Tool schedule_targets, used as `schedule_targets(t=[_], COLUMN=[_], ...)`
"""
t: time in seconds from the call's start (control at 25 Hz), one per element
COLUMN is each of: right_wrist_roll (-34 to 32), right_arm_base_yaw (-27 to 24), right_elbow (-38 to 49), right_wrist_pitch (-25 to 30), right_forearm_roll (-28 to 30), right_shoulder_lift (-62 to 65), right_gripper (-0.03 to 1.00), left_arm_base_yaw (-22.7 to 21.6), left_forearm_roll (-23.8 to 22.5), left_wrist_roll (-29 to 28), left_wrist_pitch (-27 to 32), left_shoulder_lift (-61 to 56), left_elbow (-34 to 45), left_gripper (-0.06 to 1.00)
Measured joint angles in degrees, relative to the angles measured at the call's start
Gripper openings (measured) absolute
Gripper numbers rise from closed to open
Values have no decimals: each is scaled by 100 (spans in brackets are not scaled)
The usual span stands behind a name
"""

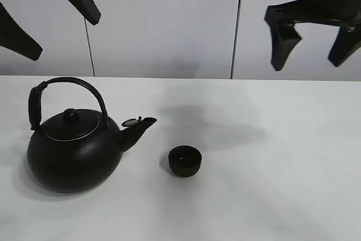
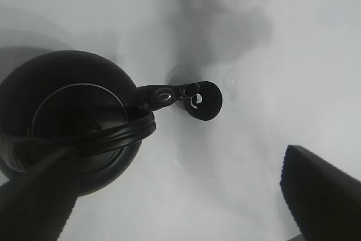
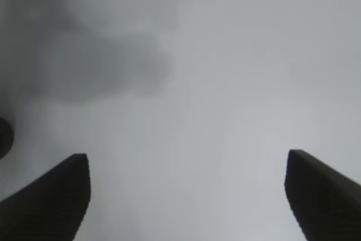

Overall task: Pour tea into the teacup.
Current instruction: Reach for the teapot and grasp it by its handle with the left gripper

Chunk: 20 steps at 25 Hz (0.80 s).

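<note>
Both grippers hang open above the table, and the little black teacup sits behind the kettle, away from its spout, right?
No: the teacup sits just ahead of the kettle spout, as the exterior high view shows. The left gripper and right gripper do hang open above the table.

A white table [image 1: 304, 196] meets pale wall panels [image 1: 163, 21] split by dark seams [image 1: 236, 26], perhaps gaps.

I am finding open room across the right half of the frame, where bare table [image 1: 282, 196] is stretching under my right gripper [image 1: 309, 60], hanging high with its fingers spread. At lower left the kettle [image 1: 73, 150] is blocking the way, its arched handle [image 1: 67, 82] rising over the lid. Its spout [image 1: 138, 129] is reaching toward the teacup [image 1: 185, 160] at lower centre, leaving only a narrow gap.
</note>
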<state>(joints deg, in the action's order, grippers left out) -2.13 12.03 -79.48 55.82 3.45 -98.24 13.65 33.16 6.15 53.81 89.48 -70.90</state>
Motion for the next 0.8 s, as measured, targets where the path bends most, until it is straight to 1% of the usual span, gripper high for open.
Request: schedule_targets(t=[0.12,0.24,0.32,0.48,0.56,0.8], right_wrist_roll=[117,160,182,176,127,-93], right_arm_base_yaw=[-181,-195,-195,-195,-195,-195], right_elbow=[0,27,151,652,956,2291], right_wrist_pitch=[393,855,1037,1110,1110,1001], right_forearm_roll=[-11,-116,-210,-238,-270,-345], right_shoulder_lift=[284,679,1151,2500,3377,5991], right_gripper=[64,62,62,62,62,61], left_arm_base_yaw=[0,0,0,0,0,0], left_forearm_roll=[0,0,0,0,0,0], left_wrist_roll=[0,0,0,0,0,0], left_wrist_pitch=[0,0,0,0,0,0], left_shoulder_lift=[0,0,0,0,0,0], left_elbow=[0,0,0,0,0,0], left_gripper=[69,69,69,69,69,69])
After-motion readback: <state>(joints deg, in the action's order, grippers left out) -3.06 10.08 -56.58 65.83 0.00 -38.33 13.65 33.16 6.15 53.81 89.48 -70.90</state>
